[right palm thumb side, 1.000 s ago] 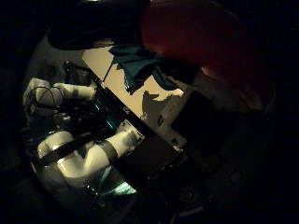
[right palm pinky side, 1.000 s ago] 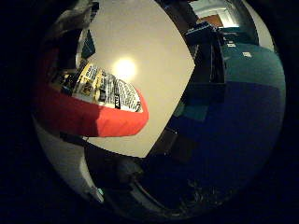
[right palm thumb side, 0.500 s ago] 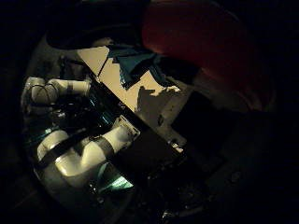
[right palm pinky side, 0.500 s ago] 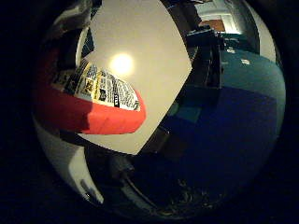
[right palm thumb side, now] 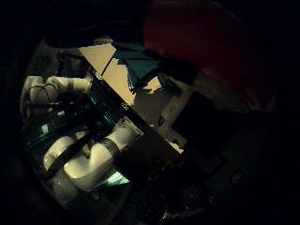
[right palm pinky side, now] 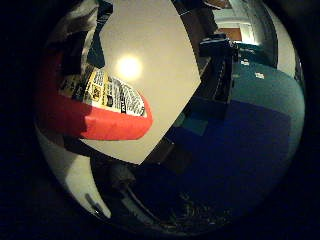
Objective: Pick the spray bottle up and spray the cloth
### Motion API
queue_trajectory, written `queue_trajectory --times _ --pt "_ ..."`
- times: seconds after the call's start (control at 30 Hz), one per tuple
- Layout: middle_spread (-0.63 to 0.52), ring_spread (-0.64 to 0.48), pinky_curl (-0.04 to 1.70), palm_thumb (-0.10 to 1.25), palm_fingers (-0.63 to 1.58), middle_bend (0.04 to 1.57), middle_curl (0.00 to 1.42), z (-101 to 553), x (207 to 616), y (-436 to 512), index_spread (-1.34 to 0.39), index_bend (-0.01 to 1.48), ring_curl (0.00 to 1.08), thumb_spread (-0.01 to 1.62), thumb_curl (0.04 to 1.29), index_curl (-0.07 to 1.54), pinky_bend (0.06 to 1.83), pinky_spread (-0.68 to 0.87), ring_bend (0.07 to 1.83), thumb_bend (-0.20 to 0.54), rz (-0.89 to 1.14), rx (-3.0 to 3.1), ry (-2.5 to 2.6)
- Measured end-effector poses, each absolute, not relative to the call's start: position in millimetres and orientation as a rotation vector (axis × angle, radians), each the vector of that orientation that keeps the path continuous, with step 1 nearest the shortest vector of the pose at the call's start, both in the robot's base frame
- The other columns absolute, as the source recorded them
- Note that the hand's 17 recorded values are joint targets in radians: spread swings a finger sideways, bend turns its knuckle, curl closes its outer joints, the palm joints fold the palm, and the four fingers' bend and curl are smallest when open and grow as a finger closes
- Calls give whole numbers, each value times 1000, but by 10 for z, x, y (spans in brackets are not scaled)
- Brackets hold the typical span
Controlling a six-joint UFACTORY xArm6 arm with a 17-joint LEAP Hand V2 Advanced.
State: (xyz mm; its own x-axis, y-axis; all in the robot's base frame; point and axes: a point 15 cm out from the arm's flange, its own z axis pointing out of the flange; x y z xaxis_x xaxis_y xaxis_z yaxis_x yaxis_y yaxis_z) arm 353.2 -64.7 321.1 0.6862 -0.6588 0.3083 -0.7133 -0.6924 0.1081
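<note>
Since a second ago, your two palm views have swung slightly: the pale worktop [right palm pinky side: 150, 60] fills slightly less of the little-finger-side view, and the cloth [right palm thumb side: 140, 63] sits a little further across the thumb-side view — this is the camera moving, not the things. You have the red spray bottle [right palm pinky side: 95, 117] very close against the palm; its red body fills one side of the little-finger-side view, and its printed label of yellow, white and black faces the camera. In the thumb-side view the same red body looms large and dim. A white part of the hand [right palm pinky side: 75, 30] shows at the edge beside the bottle, but you cannot tell from either view whether the fingers are wrapped round the bottle or apart. The bottle looks to be raised above the worktop, with a bright spot of reflected light on the pale surface beside it. The dark teal cloth is crumpled over the worktop, near its edge, close to the bottle's upper end. Beyond the worktop's edge you see the white arm [right palm thumb side: 93, 159] and a blue and teal floor [right palm pinky side: 240, 150].
</note>
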Motion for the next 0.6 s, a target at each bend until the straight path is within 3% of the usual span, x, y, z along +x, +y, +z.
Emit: queue_trajectory --times 0.6 --pt "-102 -167 1149 1048 1175 1385 683 3296 3575 -623 -158 1251 622 1084 573 697 1071 -195 1467 -13 395 2672 -1108"
